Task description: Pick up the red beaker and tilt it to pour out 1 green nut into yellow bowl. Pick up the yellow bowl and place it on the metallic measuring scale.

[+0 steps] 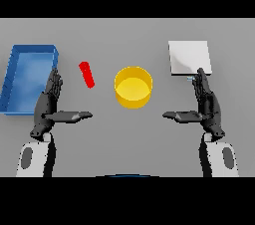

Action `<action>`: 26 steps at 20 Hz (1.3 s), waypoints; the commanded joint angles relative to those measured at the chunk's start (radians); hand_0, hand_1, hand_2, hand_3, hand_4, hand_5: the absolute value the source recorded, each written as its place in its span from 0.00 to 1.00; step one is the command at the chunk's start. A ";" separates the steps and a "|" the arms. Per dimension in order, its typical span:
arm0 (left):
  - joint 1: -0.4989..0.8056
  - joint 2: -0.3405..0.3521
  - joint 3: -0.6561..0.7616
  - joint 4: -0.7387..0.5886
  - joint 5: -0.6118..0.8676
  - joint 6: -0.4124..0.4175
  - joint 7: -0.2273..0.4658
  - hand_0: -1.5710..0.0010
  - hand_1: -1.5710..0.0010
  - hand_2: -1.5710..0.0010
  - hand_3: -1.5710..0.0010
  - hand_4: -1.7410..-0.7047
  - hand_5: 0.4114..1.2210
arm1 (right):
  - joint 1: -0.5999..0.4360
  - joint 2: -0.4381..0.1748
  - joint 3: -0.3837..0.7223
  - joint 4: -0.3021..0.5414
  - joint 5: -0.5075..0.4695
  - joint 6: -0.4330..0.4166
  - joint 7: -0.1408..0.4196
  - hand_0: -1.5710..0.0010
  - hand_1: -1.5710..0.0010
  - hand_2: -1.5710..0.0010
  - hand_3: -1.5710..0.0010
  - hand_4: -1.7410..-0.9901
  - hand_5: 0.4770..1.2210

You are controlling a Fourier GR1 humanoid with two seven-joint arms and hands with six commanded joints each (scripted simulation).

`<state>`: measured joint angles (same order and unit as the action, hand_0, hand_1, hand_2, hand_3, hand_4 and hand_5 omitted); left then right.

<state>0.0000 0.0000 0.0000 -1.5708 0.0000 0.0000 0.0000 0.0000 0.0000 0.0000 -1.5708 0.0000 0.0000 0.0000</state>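
Resting hands: we hold both hands low over the grey tabletop point(127, 35), neither touching any object.
Left hand: our left hand point(49, 100) stands edge-up with fingers straight and thumb stretched inward; it grips nothing.
Right hand: our right hand point(207, 102) mirrors it, fingers straight, thumb pointing inward, nothing held.
Red beaker: we see the red beaker point(86, 74) as a slim tilted shape just right of our left hand's fingertips, apart from them.
Yellow bowl: the yellow bowl point(133, 87) sits upright near the middle, between our hands; nothing lies inside.
Scale: the metallic measuring scale point(189, 57) lies flat beyond our right hand, fingertips near its front edge.
Blue tray: a blue tray point(29, 77) sits at far left, behind our left hand.
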 commanded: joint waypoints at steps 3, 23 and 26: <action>0.011 -0.010 -0.012 -0.009 -0.008 0.004 -0.004 1.00 1.00 1.00 1.00 0.52 0.33 | -0.012 0.007 0.003 0.008 0.005 -0.007 0.006 1.00 1.00 1.00 1.00 0.75 0.13; -0.010 0.021 -0.101 -0.003 -0.161 0.015 0.043 1.00 1.00 1.00 1.00 0.52 0.31 | 0.008 -0.074 0.075 -0.051 0.116 0.029 -0.061 1.00 1.00 1.00 1.00 0.60 0.20; -0.115 0.019 -0.067 0.111 -0.164 0.036 0.046 1.00 1.00 1.00 1.00 0.51 0.31 | 0.021 -0.069 0.075 -0.052 0.115 0.028 -0.072 1.00 1.00 1.00 1.00 0.60 0.19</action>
<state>-0.1163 0.0191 -0.0667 -1.4598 -0.1641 0.0362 0.0526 0.0206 -0.0684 0.0749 -1.6231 0.1152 0.0279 -0.0706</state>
